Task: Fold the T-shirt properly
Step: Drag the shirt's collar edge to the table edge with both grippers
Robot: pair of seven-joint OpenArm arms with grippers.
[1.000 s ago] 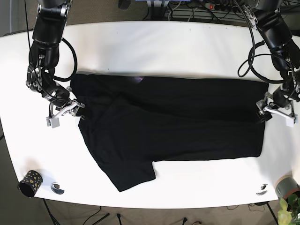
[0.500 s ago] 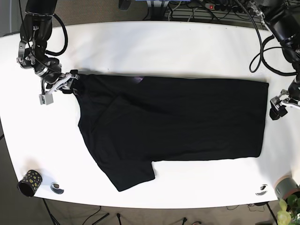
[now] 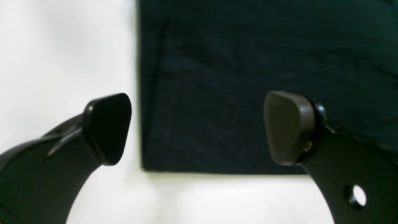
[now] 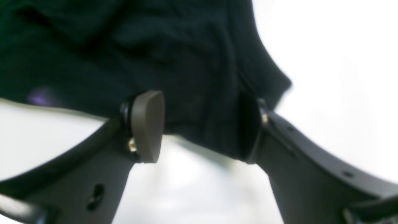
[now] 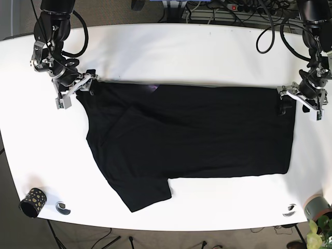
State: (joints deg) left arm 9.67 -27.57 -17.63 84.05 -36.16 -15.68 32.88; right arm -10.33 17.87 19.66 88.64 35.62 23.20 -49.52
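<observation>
Two arms over a white table (image 5: 176, 52), one at each top corner of a black T-shirt (image 5: 192, 135) spread flat across the middle. In the base view: shirt lying crosswise, hem edge toward the view's right, a sleeve (image 5: 148, 192) jutting toward the near edge at lower left, a small purple mark (image 5: 154, 88) on the far edge. Right gripper (image 5: 78, 87) at the shirt's far corner on the view's left, right against the cloth; left gripper (image 5: 296, 99) at the far corner on the view's right, just at the hem. Near the front left edge, a dark speckled cup (image 5: 33, 202) and a small round object (image 5: 63, 208); near the front right, another small round object (image 5: 290, 210) and a potted plant (image 5: 318, 223) partly cut off by the frame. Cables and a power strip (image 5: 228, 8) beyond the far edge.

In the left wrist view: left gripper (image 3: 199, 130) with jaws spread wide, nothing between the pads. One fingertip (image 3: 108, 127) over bare table (image 3: 62, 46), the other over dark cloth; a square corner of the T-shirt (image 3: 248, 77) lying flat in the gap below. Contact with the fabric not determinable.

In the right wrist view: right gripper (image 4: 202, 127) with jaws parted over a corner of the T-shirt (image 4: 155, 46) lying nearly flat. Cloth showing below the gap between the pads; one fingertip (image 4: 147, 124) seen clear of it, the other dark against the fabric, so a firm pinch impossible to confirm. White table (image 4: 326, 62) to one side, the purple mark (image 4: 39, 95) blurred at the shirt's edge.
</observation>
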